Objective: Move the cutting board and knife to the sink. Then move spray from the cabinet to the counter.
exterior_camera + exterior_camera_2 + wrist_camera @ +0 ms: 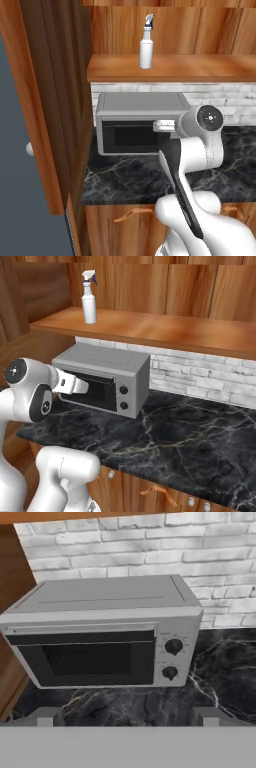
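While the spray [146, 47] stands upright on the cabinet [170, 67] shelf above the microwave [142, 120], the tool [127, 717] hovers released in front of the microwave door, its two fingertips [47, 717] set wide apart with nothing between them. The microwave sits on the black marble surface [190, 441] against a pale brick wall [210, 376], with two round knobs [172, 646] at its right side. No brand, label or writing can be read on the bottle or the microwave.

End effector [127, 717] wide open, empty.
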You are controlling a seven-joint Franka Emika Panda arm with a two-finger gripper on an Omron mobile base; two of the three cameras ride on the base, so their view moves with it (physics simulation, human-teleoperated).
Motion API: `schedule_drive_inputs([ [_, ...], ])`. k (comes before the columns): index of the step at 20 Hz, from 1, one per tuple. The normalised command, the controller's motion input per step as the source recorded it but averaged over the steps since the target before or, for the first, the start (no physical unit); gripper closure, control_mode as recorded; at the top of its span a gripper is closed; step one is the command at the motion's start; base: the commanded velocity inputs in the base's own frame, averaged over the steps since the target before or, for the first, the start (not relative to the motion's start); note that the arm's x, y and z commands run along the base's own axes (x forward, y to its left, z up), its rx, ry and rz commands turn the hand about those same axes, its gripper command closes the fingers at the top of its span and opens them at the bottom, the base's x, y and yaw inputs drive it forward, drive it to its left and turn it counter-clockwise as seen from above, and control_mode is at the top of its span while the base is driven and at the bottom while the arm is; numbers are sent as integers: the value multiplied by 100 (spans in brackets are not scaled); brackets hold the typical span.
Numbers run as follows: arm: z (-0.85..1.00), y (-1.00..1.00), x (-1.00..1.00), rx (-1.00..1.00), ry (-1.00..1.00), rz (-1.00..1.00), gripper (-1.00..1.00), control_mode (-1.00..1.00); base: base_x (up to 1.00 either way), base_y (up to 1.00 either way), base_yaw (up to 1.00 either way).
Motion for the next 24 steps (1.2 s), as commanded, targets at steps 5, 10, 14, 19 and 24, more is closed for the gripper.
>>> schedule_drive_inputs([
  [5,51,0,-1,-7,0,6,-100,-100,0,0,0],
  [10,38,0,-3,-3,0,10,-100,-100,0,0,0],
  [14,31,0,-2,-1,-3,3,-100,-100,0,0,0],
  [19,36,0,0,0,-1,0,-100,-100,0,0,0],
  [24,33,0,0,0,0,0,-100,-100,0,0,0],
])
